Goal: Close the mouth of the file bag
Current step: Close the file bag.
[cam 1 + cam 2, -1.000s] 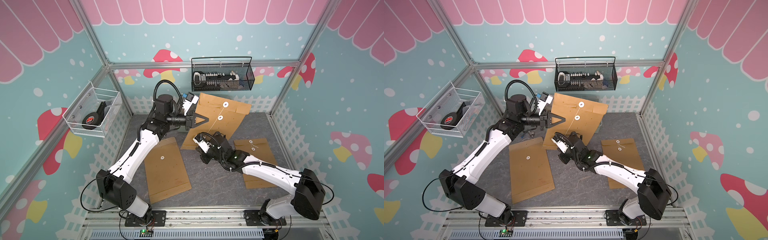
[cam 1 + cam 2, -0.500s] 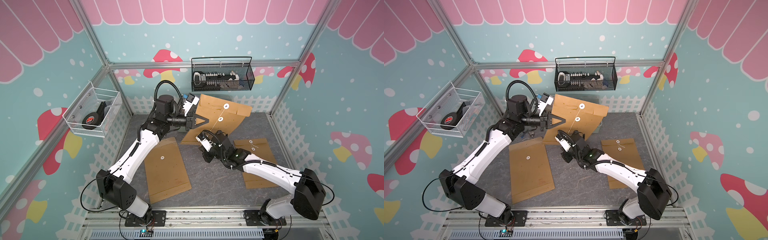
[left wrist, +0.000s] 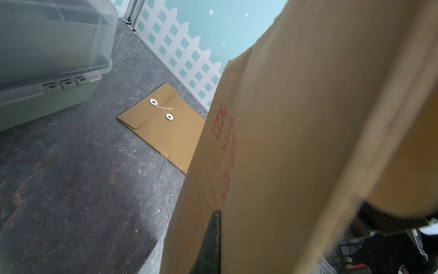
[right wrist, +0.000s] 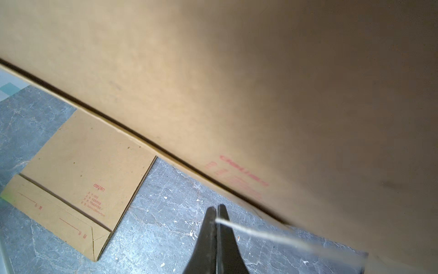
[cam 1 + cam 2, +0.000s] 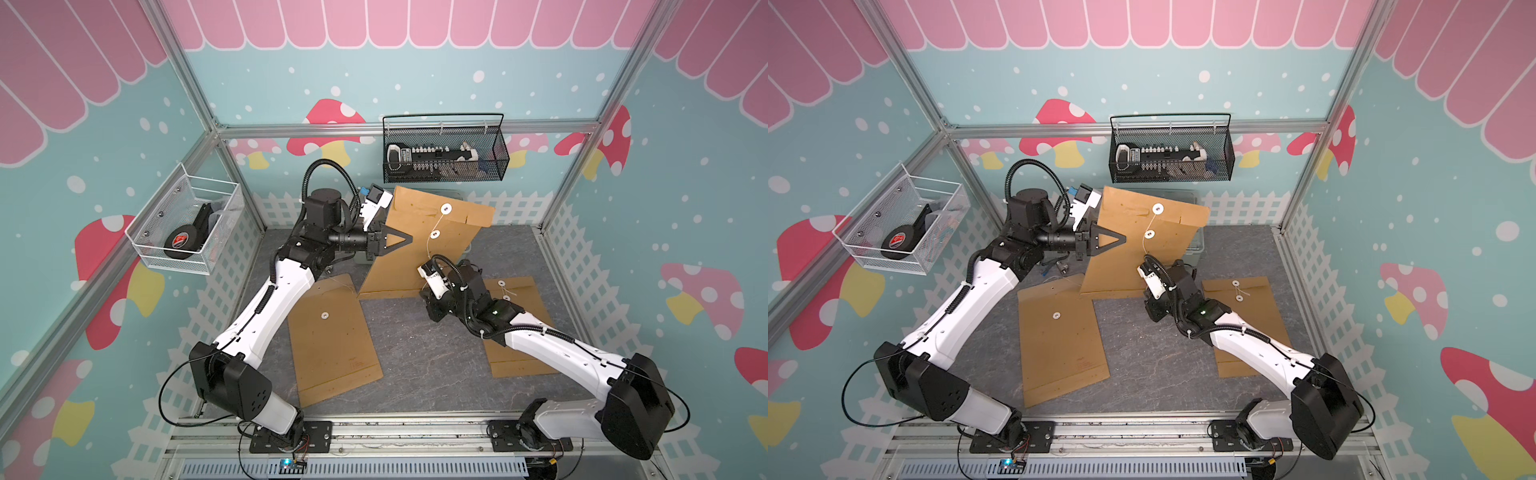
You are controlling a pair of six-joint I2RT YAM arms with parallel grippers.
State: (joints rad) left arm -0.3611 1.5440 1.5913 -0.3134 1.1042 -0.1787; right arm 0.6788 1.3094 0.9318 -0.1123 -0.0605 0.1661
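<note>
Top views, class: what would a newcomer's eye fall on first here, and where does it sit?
The brown file bag held tilted in the air above the grey table, its edge clamped in the left gripper. Next, the thin white string running from its button to the shut right gripper. A second bag and a third bag lie flat in front.

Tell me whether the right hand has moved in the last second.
Yes. The right hand shifted rightward in both top views, toward the tied file bag lying flat.

Brown file bag [image 5: 403, 270] — held in the air, tilted, flap [image 5: 457, 210] folded down.
</note>
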